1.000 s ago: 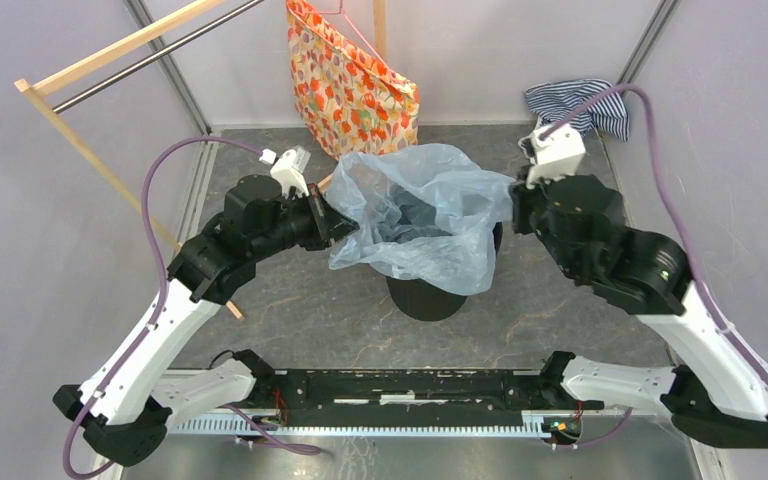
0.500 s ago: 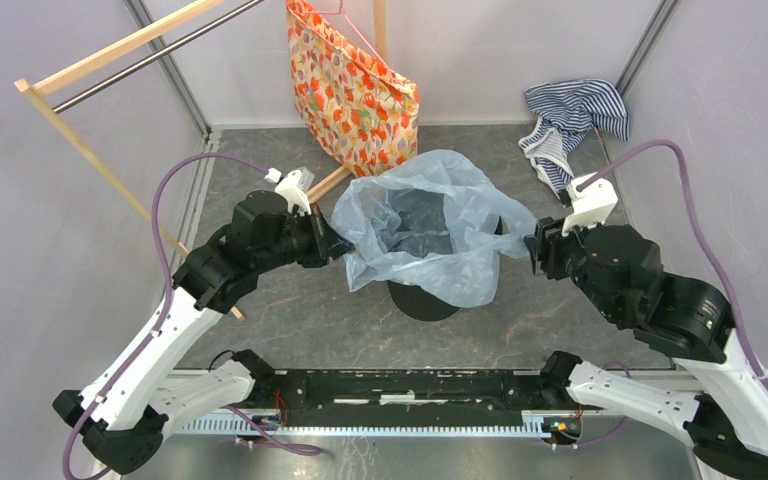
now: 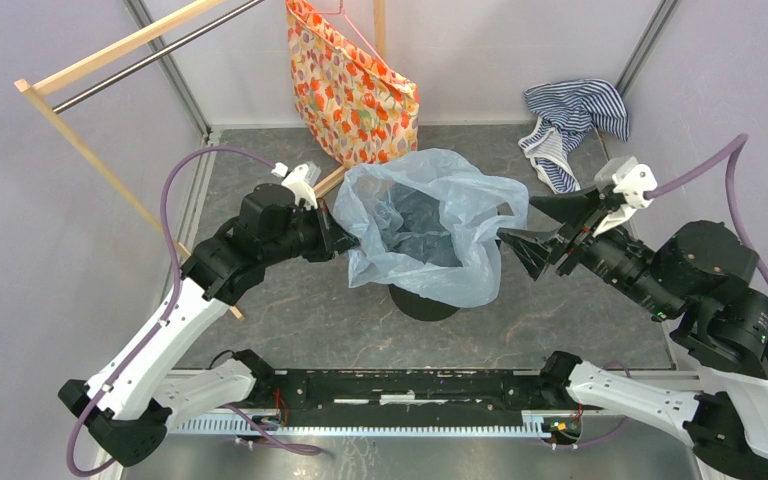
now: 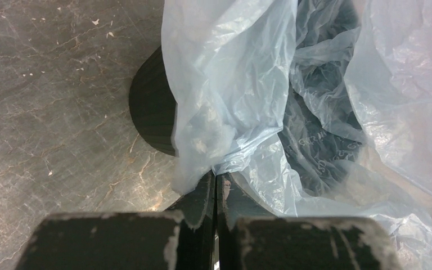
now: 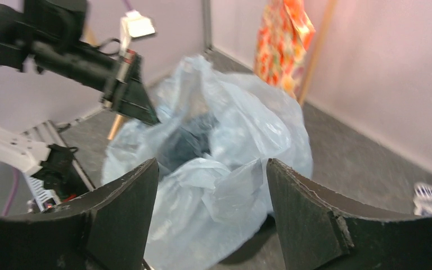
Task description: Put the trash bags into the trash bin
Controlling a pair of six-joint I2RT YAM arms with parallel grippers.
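The pale-blue trash bag [image 3: 422, 222] hangs open over the black trash bin [image 3: 426, 300], its folds sagging into the bin's mouth. My left gripper [image 3: 346, 241] is shut on the bag's left rim; the left wrist view shows the fingertips [image 4: 215, 181] pinched on the plastic [image 4: 242, 84] beside the bin wall [image 4: 152, 115]. My right gripper [image 3: 519, 222] stands open just right of the bag, with nothing between its fingers. From the right wrist, the bag [image 5: 225, 146] lies beyond the spread gripper [image 5: 211, 164].
An orange floral fabric bag [image 3: 354, 88] hangs at the back centre. A blue-white striped cloth [image 3: 572, 116] lies at the back right. A wooden rack [image 3: 90, 62] slants along the left. Purple walls enclose the floor.
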